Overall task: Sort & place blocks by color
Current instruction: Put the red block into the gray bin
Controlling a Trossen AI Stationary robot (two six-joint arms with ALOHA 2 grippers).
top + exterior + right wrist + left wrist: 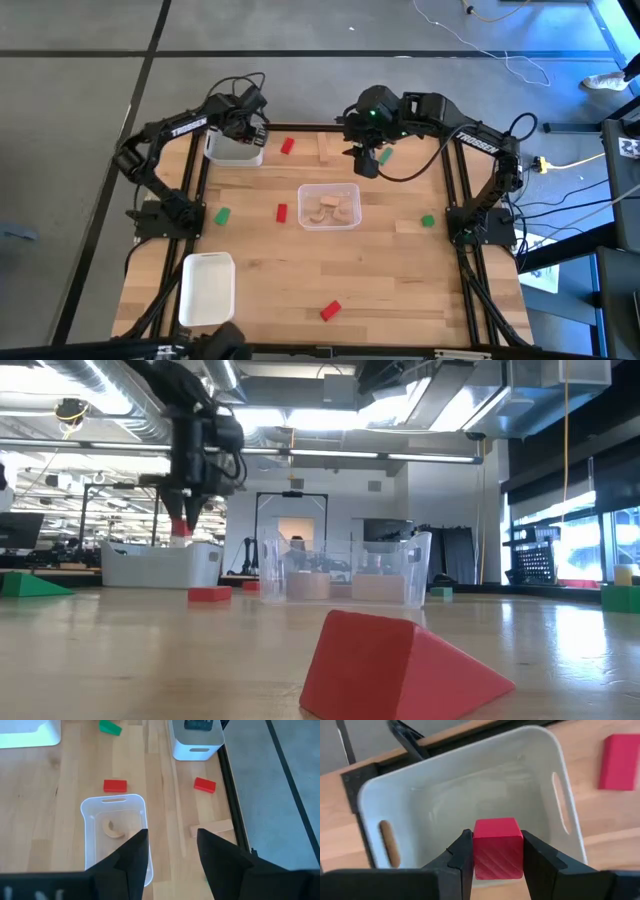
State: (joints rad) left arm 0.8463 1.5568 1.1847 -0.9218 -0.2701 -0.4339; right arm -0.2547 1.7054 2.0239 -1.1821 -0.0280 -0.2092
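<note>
We hold a red cube between the fingers of our left claw, which is closed on it directly above the white tray at the far left corner of the table; that tray looks empty inside, so this would be its first red block. Our right claw hangs over the far middle of the table with its fingers parted and, as far as we can see, nothing between them. The clear tray at the table's centre already holds several plain wooden blocks, so we judge the light-wood sorting to be well along, though one plain piece lies flat near the far edge. Most of the rest is still to do: red blocks lie just right of the white tray, left of the clear tray and at the near middle, and green blocks sit at the left, at the right and beside our right arm at the far edge. A second white tray waits at the near left, apparently empty.
</note>
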